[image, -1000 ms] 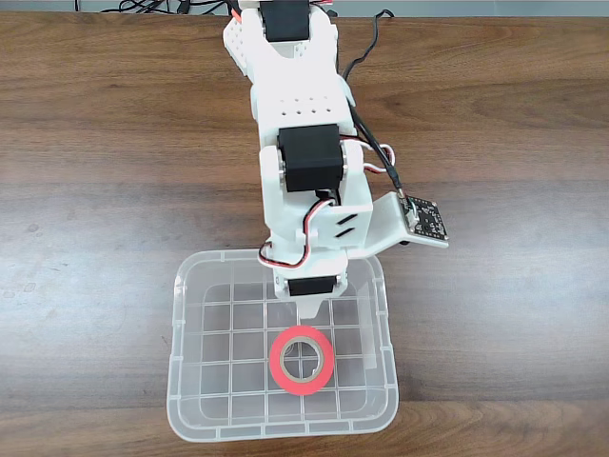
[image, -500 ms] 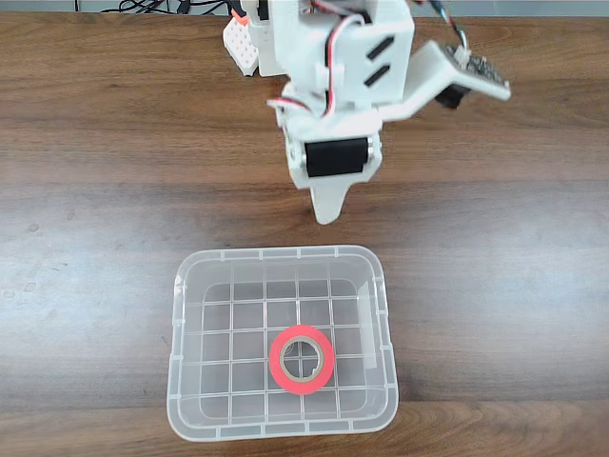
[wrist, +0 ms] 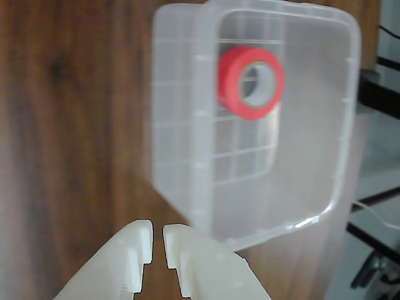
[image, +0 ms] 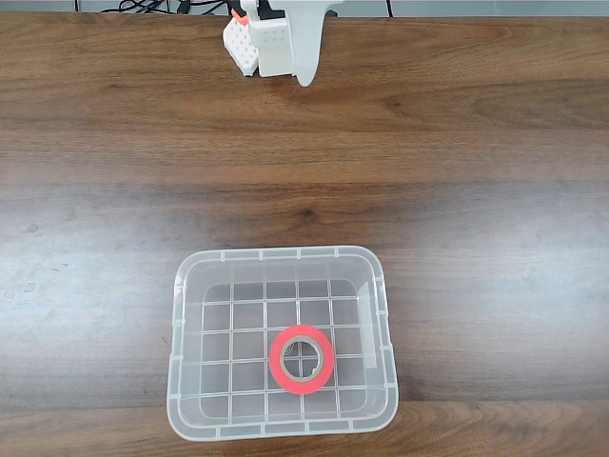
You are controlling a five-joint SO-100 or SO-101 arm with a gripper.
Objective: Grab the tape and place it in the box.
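Fixed view: tape flat inside box near table's front edge, gripper nearly closed, empty.

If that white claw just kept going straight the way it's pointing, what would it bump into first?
Probably the near rim of the box: in the wrist view the gripper points toward that clear wall, with bare table beside it. Depth is blurry, so it might meet the tabletop first. The tape lies farther inside.

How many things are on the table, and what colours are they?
Red-orange tape, lying flat inside the box: 1
Clear plastic box: 1
White end effector, nearly closed with nothing in it: 1
Total: 3
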